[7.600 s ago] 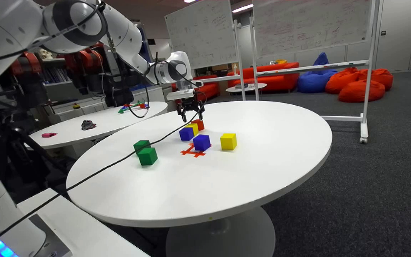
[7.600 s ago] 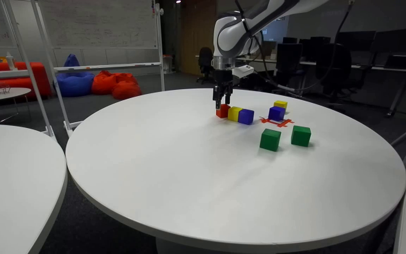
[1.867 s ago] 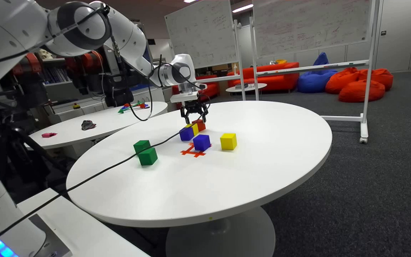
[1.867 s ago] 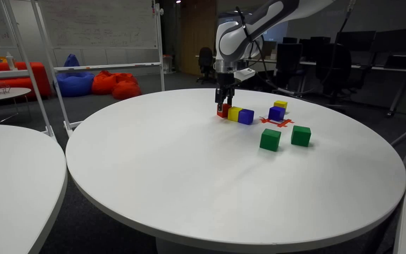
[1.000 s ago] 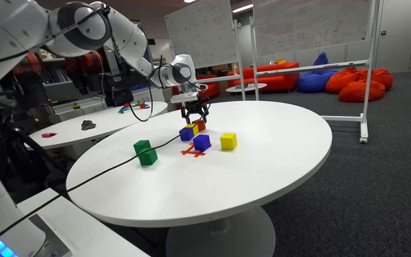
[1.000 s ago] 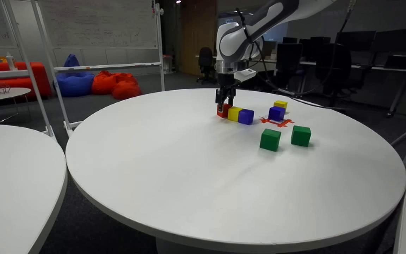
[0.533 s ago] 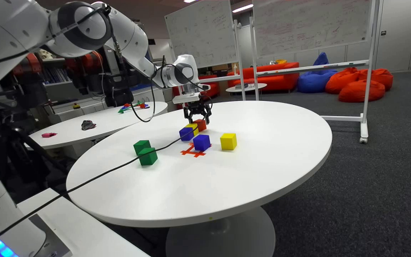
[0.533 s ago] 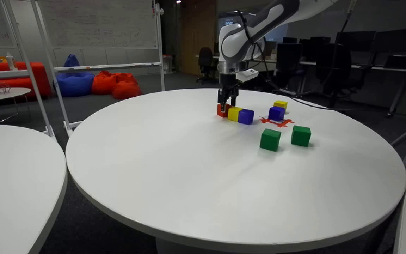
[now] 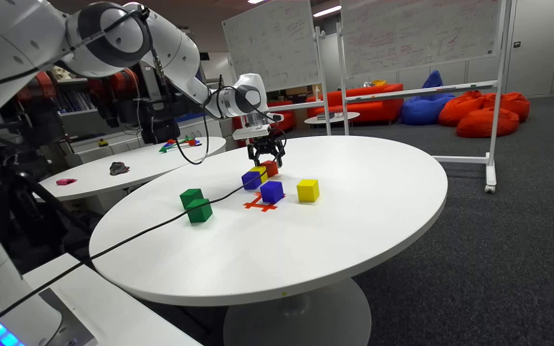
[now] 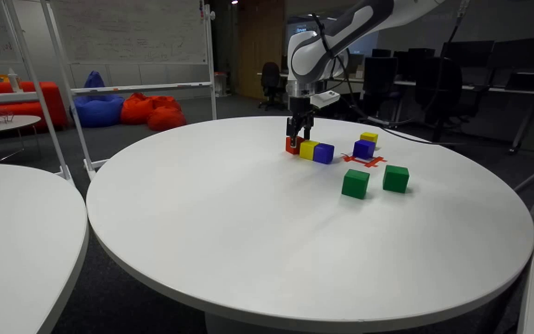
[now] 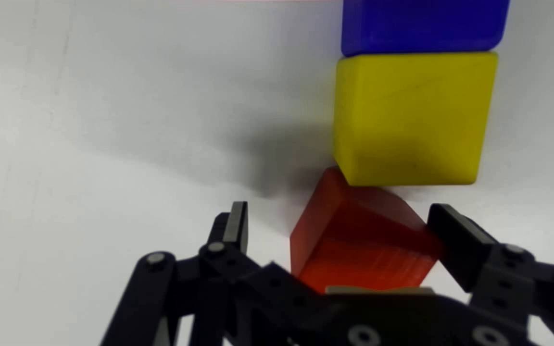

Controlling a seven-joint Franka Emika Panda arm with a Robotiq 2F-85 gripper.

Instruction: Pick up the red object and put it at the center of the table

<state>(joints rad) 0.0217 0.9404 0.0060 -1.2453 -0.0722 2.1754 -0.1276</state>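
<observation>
The red object [image 9: 271,168] is a small red block standing on the round white table [image 9: 363,230]; it also shows in an exterior view [image 10: 292,150]. My gripper [image 9: 268,163] points down over it in both exterior views. In the wrist view the gripper [image 11: 338,209] is open, with the red object [image 11: 363,254] between its fingers. The block sits turned at an angle. Its right corner meets or nearly meets the right finger [image 11: 459,240]. A gap separates it from the left finger [image 11: 236,223]. The gripper body hides its near edge.
A yellow cube [image 11: 416,120] touches or nearly touches the red object, with a blue cube [image 11: 426,24] behind it in line. Another blue cube [image 9: 271,192] stands by red tape [image 9: 260,206]. Another yellow cube [image 9: 308,190] and green cubes [image 10: 355,184] stand nearby. A black cable [image 9: 161,223] hangs across.
Since the oldest frames my gripper has come down around the red object and shifted slightly right in both exterior views. The red object has shifted slightly. Over the last half second nothing visibly moves.
</observation>
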